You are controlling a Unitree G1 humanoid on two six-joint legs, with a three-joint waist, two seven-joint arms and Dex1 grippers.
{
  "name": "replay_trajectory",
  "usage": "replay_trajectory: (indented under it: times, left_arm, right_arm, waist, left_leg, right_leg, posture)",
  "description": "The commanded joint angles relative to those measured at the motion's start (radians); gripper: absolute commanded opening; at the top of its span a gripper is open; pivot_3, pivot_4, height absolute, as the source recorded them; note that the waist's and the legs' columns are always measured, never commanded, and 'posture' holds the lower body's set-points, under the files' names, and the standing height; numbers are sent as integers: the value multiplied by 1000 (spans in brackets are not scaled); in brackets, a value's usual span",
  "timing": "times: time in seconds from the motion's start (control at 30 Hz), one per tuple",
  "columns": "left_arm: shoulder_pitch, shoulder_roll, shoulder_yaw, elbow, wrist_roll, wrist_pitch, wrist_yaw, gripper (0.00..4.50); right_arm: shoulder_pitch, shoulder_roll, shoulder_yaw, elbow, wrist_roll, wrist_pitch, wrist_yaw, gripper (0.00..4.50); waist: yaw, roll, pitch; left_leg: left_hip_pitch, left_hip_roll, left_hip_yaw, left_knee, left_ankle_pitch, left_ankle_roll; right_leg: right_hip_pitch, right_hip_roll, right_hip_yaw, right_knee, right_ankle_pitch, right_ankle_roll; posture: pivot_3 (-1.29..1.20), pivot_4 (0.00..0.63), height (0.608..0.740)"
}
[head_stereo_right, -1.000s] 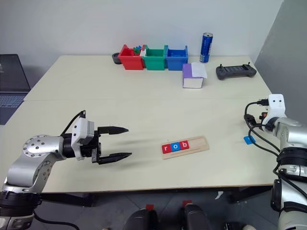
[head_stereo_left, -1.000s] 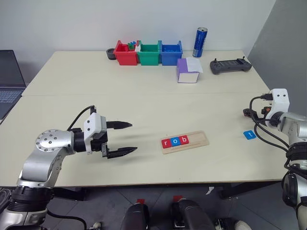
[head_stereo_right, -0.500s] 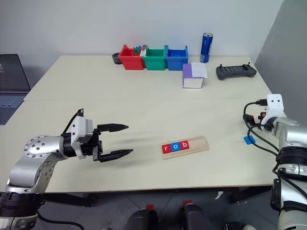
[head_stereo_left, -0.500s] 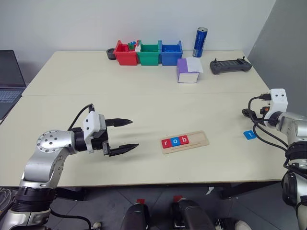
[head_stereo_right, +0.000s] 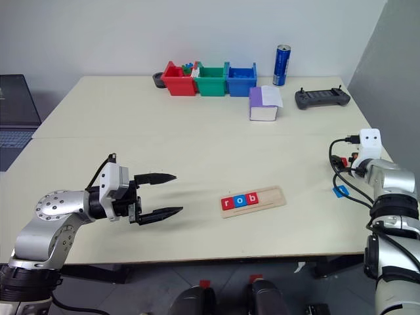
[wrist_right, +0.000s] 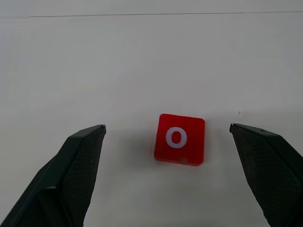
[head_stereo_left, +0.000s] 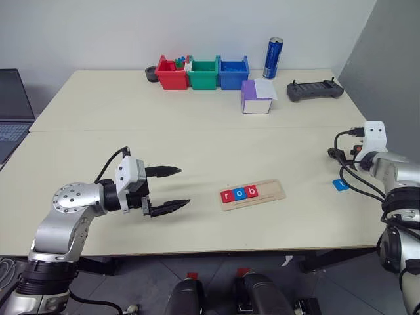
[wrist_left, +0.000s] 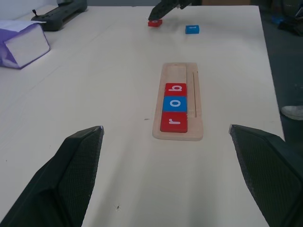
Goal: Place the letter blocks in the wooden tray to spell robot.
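Pale cream tabletop (head_stereo_left: 197,141) under a white wall, seen from the head: red, green and blue bins (head_stereo_left: 202,72) lined up at the far edge, blue can (head_stereo_left: 273,58) beside them, purple box (head_stereo_left: 257,96) and black controller (head_stereo_left: 315,90) nearer the right. Wooden tray (head_stereo_left: 253,194) near the front edge, holding red r (head_stereo_left: 227,195), blue o (head_stereo_left: 239,193) and red b (head_stereo_left: 251,191) side by side at its left end, right end bare. Blue t tile (head_stereo_left: 340,184) flat on the table, well right of the tray, near the right arm's cables. Left gripper (head_stereo_left: 169,188) hovering left of the tray, fingers spread wide, nothing between them, much as a second ago. Right wrist edged a little farther left than before. From the left wrist: tray straight ahead between wide black fingers (wrist_left: 75,170), and beyond it the right gripper's tips (wrist_left: 161,12) over a red tile (wrist_left: 155,22), blue tile (wrist_left: 192,29) just beside. From the right wrist: red o tile (wrist_right: 179,139) flat on the table, centred between fingers (wrist_right: 78,165) splayed wide, untouched.
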Motion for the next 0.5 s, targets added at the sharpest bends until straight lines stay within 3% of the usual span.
replay_trajectory:
  times: [0.03, 0.3, 0.4, 0.5]
  left_arm:
    - [12, 13, 27, -40, -21, 12, 8, 4500]
    - [35, 28, 49, -60, -20, 26, 10, 4500]
    - [41, 31, 58, -62, -19, 29, 12, 4500]
    - [49, 35, 64, -63, -24, 30, 11, 4500]
  right_arm:
    - [-56, 8, 0, 117, -30, -113, -63, 4464]
    - [-94, 57, -8, 272, -35, -209, -152, 4464]
    - [-95, 67, -15, 295, -26, -220, -161, 3878]
    - [-77, 70, -30, 244, -12, -186, -170, 2874]
  waist:
    - [0, 0, 0]
    - [-1, 0, 0]
    - [-2, 0, 0]
    - [-1, 0, 0]
  left_leg:
    - [0, 0, 0, 0, 0, 0]
    - [1, 0, 0, 0, 0, 0]
    - [1, 0, 0, 0, 0, 0]
    - [2, 0, 0, 0, 0, 0]
  right_leg:
    - [0, 0, 0, 0, 0, 0]
    - [0, 0, 1, 0, 0, 0]
    - [1, 0, 1, 0, 0, 0]
    - [2, 0, 1, 0, 0, 0]
  posture:
    - [0, 150, 740]
    - [0, 150, 740]
    - [0, 150, 740]
    - [0, 150, 740]
